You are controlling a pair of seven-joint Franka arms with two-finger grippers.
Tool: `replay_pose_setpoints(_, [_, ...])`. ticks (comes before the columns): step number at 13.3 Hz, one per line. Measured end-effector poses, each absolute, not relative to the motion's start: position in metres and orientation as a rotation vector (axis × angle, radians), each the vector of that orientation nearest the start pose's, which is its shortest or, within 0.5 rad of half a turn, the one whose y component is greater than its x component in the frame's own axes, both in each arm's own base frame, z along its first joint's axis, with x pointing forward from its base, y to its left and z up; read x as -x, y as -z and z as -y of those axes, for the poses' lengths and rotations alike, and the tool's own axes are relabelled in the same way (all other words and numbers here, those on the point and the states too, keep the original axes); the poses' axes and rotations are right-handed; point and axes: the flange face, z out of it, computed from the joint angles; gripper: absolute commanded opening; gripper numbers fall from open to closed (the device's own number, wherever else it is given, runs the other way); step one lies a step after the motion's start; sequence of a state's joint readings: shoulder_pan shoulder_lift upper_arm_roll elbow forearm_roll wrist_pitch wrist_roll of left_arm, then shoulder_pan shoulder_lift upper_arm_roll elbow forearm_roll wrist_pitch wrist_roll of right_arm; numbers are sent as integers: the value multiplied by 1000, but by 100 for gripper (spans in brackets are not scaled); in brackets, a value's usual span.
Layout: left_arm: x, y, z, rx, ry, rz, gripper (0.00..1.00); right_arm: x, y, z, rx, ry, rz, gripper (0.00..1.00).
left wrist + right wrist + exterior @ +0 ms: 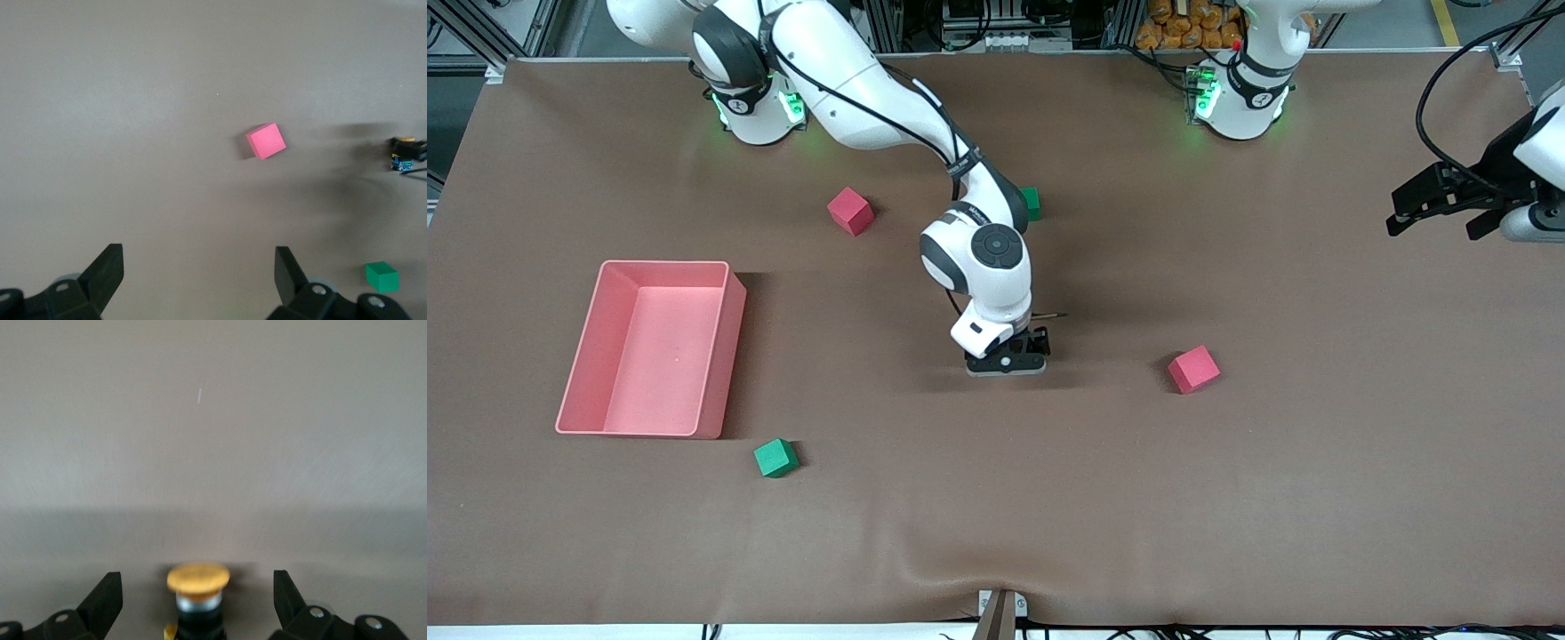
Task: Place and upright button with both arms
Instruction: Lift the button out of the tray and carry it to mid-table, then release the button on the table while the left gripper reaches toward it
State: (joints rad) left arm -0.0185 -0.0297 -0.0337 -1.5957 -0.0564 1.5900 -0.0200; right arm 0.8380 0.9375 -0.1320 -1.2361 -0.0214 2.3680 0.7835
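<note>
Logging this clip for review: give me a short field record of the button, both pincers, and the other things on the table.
button: on its side, between the right pincer's fingers, not gripped
right pincer: open, low at the table's middle
left pincer: open, waiting in the air at the left arm's end
cubes: two pink-red, two green
tray: pink, toward the right arm's end

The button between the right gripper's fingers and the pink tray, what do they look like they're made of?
Button: orange cap looks like matte plastic, evenly coloured and without glare; the pale ring under it could be metal or plastic; body dark, hard to tell. It lies on its side between the open right gripper fingers. Pink tray: probably moulded plastic, with thin uniform walls, rounded corners and a soft sheen.
</note>
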Motion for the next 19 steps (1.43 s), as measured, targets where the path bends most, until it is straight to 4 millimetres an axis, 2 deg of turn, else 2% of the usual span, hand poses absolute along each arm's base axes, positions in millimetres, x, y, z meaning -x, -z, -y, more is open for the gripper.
replay_pose_setpoints(3, [-552,-619,35,3199,-1,-53,100,-608,-271,-479,3096,326,-124,100])
replay_pose_setpoints(6, [-555,-609,46,3237,-48,-72,100,-617,-314,-451,3149,259,-75,100])
replay_pose_setpoints(8, [-557,-603,57,3246,-68,-98,100,-622,-340,-424,3200,175,-42,100])
replay_pose_setpoints(10, [-561,-595,72,3243,-93,-139,100,-634,-358,-383,3223,124,-18,100])
replay_pose_setpoints(13, [-576,-579,104,3237,-128,-214,100,-642,-371,-318,3234,68,5,100])
replay_pose_setpoints(15, [-587,-559,132,3230,-178,-203,100,-639,-385,-271,3233,33,31,100])
replay_pose_setpoints(19, [-615,-516,196,3193,-244,-193,100,-626,-422,-163,3212,0,42,100])
